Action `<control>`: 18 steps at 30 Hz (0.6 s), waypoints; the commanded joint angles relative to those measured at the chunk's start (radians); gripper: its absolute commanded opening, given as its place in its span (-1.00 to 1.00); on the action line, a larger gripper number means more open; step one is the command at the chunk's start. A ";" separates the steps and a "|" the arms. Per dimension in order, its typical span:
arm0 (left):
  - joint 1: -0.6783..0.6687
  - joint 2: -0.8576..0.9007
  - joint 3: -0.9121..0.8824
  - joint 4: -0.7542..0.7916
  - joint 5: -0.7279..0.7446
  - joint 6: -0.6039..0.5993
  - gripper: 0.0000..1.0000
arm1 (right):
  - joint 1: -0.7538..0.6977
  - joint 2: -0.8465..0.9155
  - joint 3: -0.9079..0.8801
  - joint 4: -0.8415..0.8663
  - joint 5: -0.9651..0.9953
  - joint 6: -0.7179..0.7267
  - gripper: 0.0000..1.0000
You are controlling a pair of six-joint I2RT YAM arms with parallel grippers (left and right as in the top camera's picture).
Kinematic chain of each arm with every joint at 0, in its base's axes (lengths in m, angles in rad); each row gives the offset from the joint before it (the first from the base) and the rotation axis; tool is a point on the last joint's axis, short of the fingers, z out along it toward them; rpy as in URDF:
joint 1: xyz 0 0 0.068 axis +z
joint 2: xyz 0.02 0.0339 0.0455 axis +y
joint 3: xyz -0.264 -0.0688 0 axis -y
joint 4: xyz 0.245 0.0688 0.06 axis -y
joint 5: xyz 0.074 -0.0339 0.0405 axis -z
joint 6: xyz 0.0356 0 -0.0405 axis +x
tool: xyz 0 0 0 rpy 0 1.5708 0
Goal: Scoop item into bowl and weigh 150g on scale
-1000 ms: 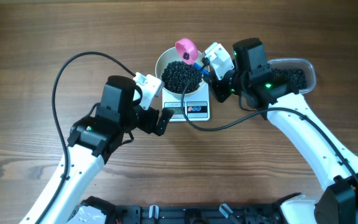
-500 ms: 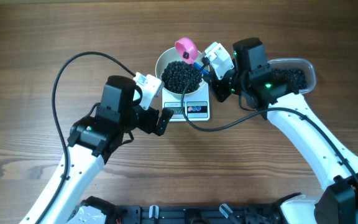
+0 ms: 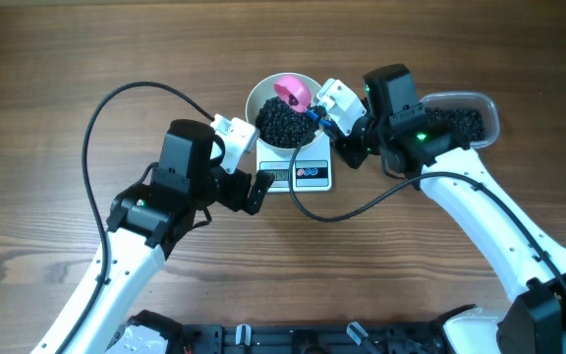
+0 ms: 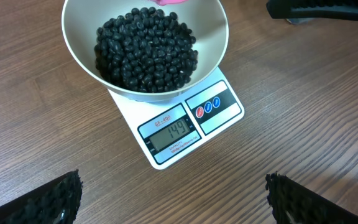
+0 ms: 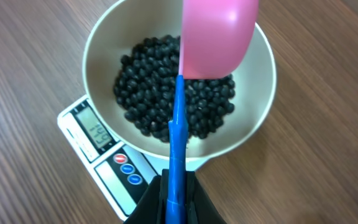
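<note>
The white bowl [image 3: 255, 98] stands on the small white scale [image 3: 303, 174] and holds a heap of black beans [image 3: 281, 123]. My right gripper [image 3: 318, 111] is shut on the blue handle [image 5: 176, 143] of a pink scoop [image 5: 219, 34], which hangs over the bowl's beans [image 5: 148, 93]. My left gripper [image 4: 174, 205] is open just left of the scale [image 4: 222, 112], with nothing between its fingers [image 4: 48, 199]. The display [image 4: 174, 132] reads 149.
A clear plastic tub [image 3: 460, 120] with more black beans sits to the right, partly under my right arm. A black cable loops over the wood table left of my left arm [image 3: 180, 187].
My right gripper has turned slightly and brought the pink scoop from the bowl's far rim down over the beans. The left arm has not moved.
</note>
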 commanded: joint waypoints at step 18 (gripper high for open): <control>-0.003 0.008 -0.005 -0.001 0.008 0.011 1.00 | 0.003 0.009 -0.002 0.036 -0.009 0.049 -0.91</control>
